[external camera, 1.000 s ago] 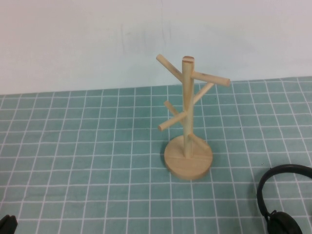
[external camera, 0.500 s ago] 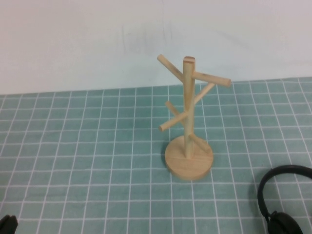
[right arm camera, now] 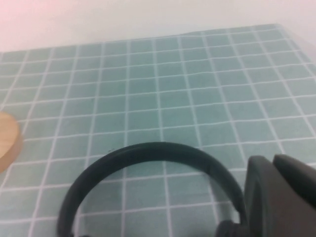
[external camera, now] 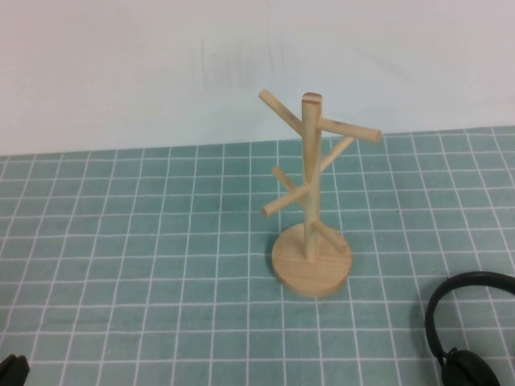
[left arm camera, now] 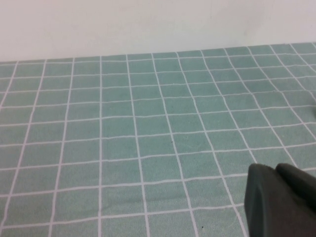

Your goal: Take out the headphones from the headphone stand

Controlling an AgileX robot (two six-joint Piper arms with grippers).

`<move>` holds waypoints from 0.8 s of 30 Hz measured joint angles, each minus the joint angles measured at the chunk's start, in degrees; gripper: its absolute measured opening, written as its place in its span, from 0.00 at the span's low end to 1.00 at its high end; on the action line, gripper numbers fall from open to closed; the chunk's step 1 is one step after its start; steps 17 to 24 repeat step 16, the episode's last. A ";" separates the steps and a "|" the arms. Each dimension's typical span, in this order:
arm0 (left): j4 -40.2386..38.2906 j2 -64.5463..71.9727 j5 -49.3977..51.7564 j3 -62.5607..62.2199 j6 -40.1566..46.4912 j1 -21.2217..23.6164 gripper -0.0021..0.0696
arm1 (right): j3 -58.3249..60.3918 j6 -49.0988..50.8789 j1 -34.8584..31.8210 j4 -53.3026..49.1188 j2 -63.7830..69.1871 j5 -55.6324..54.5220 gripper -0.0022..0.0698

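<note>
The black headphones (external camera: 441, 299) lie flat on the table at the front right, off the stand. Their headband arcs across the right wrist view (right arm camera: 148, 150). A round dark ear cup (external camera: 468, 368) sits at the band's near end. The light wooden headphone stand (external camera: 309, 193) stands upright in the middle with bare pegs; its base edge shows in the right wrist view (right arm camera: 7, 140). My right gripper (right arm camera: 274, 160) is shut, well above the table near the headband's end, with nothing between its fingers. My left gripper (left arm camera: 274, 168) is shut and empty over the mat at the front left (external camera: 12, 370).
A green mat with a white grid (external camera: 145, 265) covers the table. A white wall (external camera: 161, 64) rises behind it. Open mat lies to the left of the stand and between the stand and the headphones.
</note>
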 joint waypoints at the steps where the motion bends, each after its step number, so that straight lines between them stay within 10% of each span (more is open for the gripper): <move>1: 0.00 0.00 0.00 0.00 0.00 0.00 0.02 | 0.00 0.57 -0.43 -0.14 0.00 0.00 0.02; 24: 0.00 0.00 0.00 0.00 0.00 0.00 0.02 | 0.00 2.37 -1.37 3.45 0.10 -0.03 0.02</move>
